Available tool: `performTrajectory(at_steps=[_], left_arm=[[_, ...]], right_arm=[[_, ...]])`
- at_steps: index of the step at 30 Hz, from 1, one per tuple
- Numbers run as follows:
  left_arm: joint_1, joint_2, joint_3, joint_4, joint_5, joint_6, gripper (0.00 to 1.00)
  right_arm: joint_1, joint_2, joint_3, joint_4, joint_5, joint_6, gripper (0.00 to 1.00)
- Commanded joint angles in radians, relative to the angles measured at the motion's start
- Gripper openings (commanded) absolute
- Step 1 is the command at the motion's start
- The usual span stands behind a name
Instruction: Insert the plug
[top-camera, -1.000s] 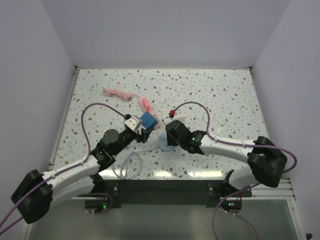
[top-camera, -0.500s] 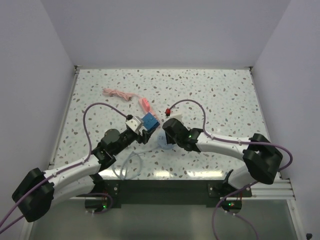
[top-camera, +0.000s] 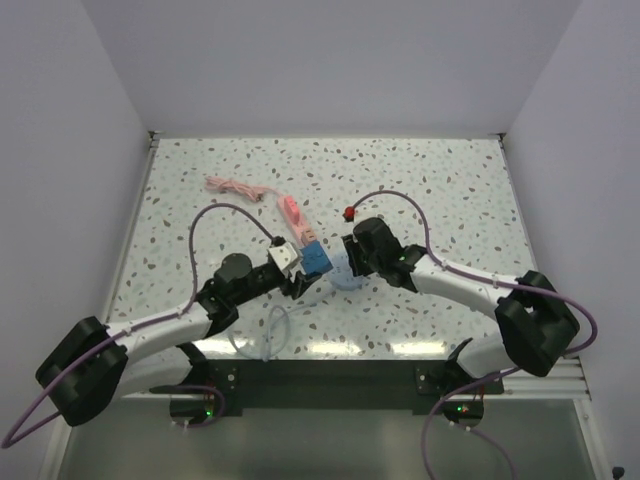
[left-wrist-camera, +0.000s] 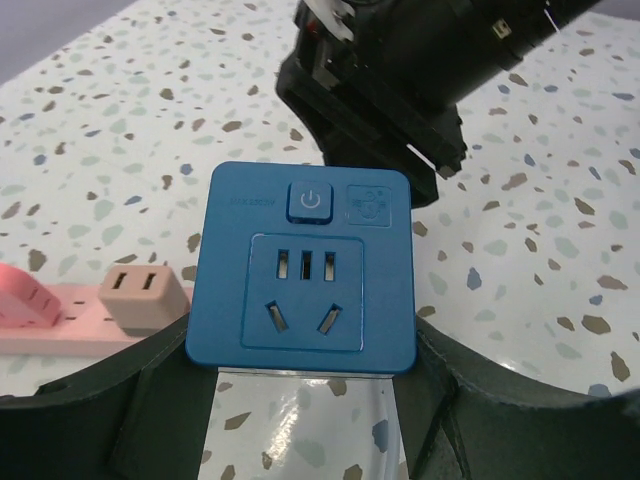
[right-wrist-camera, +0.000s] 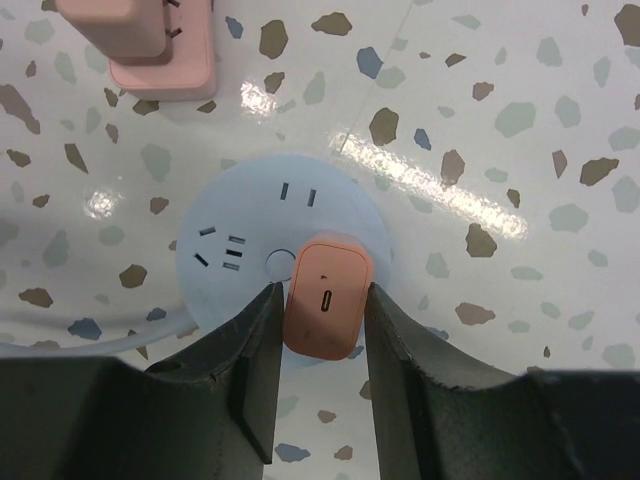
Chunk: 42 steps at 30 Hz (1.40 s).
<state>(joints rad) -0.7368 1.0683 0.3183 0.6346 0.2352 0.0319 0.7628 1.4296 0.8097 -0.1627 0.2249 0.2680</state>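
In the right wrist view my right gripper (right-wrist-camera: 322, 300) is shut on a salmon-pink charger plug (right-wrist-camera: 325, 285), held over the right edge of a round light-blue socket (right-wrist-camera: 240, 250) lying on the table. Whether its pins are in the slots is hidden. In the top view this gripper (top-camera: 352, 262) is at the round socket (top-camera: 343, 278). My left gripper (left-wrist-camera: 305, 360) is shut on a blue square socket adapter (left-wrist-camera: 305, 270), face up. In the top view it (top-camera: 302, 268) holds the adapter (top-camera: 314, 257) just left of the round socket.
A pink power strip (top-camera: 290, 210) with a pink plug in it (right-wrist-camera: 135, 25) lies just behind, its coiled pink cable (top-camera: 235, 186) at the back left. The round socket's white cable (top-camera: 265, 330) loops toward the near edge. White walls enclose the table.
Both grippers have shifted right. The left gripper carried the blue adapter closer to the right gripper, and the round socket now lies a little further right.
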Motion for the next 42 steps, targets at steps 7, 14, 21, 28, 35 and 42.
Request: performTrajectory(at_steps=[7, 14, 21, 28, 35, 42], left_arm=[[0.112, 0.171, 0.117, 0.160, 0.412, 0.014, 0.00], [0.180, 0.324, 0.206, 0.185, 0.622, 0.051, 0.00], [0.185, 0.436, 0.260, 0.194, 0.607, 0.056, 0.00], [0.185, 0.524, 0.309, 0.146, 0.628, 0.111, 0.00], [0.183, 0.576, 0.355, 0.053, 0.639, 0.200, 0.00], [0.165, 0.630, 0.404, -0.062, 0.662, 0.290, 0.00]], right_arm=[[-0.029, -0.037, -0.021, 0.048, -0.156, -0.066, 0.13], [-0.042, -0.162, -0.060, 0.008, -0.159, -0.033, 0.49], [-0.048, -0.281, -0.057, -0.057, -0.116, -0.021, 0.85], [-0.048, -0.311, -0.041, -0.063, -0.114, 0.016, 0.87], [-0.048, -0.261, -0.029, -0.032, -0.139, 0.033, 0.87], [-0.048, -0.178, 0.019, 0.006, -0.127, 0.045, 0.87]])
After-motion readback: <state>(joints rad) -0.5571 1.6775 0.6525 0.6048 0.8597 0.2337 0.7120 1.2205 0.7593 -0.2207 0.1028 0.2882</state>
